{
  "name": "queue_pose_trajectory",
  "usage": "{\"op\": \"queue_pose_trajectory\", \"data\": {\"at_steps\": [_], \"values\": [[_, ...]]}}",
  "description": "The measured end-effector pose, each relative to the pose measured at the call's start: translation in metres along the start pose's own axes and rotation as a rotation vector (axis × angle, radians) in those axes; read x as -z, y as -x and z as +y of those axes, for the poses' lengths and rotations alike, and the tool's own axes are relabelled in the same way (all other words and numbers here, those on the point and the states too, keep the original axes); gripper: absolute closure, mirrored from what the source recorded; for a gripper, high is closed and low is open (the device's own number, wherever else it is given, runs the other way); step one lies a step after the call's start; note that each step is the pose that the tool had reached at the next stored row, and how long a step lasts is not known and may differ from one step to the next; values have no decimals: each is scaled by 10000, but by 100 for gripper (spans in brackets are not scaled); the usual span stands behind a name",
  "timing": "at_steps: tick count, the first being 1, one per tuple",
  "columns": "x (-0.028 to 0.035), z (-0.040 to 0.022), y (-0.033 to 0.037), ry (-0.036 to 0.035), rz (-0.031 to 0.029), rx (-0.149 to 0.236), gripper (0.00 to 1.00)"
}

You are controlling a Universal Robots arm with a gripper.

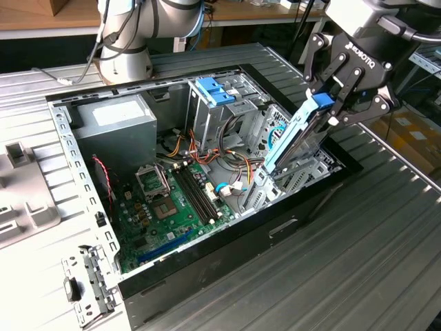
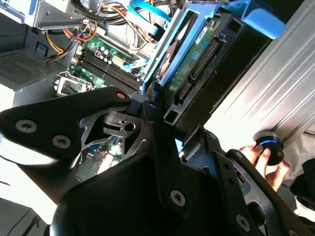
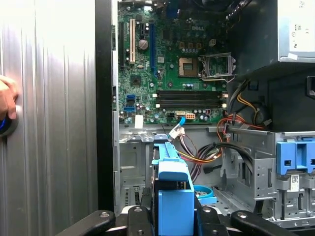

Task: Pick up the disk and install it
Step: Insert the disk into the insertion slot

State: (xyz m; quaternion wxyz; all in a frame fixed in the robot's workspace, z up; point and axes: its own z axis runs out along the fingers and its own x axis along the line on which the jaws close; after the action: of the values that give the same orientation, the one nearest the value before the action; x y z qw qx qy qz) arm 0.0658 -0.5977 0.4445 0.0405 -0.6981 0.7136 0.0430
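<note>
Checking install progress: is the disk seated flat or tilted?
Tilted: the disk leans steeply, lower end inside the case, tab end clamped in the gripper.

Disk [image 1: 293, 134] aslant, seemingly partway inside case [image 1: 227, 241]

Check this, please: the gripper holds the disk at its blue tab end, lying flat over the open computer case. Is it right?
Not flat: the exterior view shows the disk steeply tilted. The gripper does hold it at its blue tab end over the open computer case.
</note>
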Motion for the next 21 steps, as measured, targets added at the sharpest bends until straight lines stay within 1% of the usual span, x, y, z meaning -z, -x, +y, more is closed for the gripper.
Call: {"op": "queue_pose_trajectory", "data": {"at_steps": [8, 13, 21], "values": [[-65, 16, -10, 0, 0, 1, 64], [-122, 19, -21, 0, 1, 0, 64], [-180, 22, -30, 0, 0, 0, 64]]}}
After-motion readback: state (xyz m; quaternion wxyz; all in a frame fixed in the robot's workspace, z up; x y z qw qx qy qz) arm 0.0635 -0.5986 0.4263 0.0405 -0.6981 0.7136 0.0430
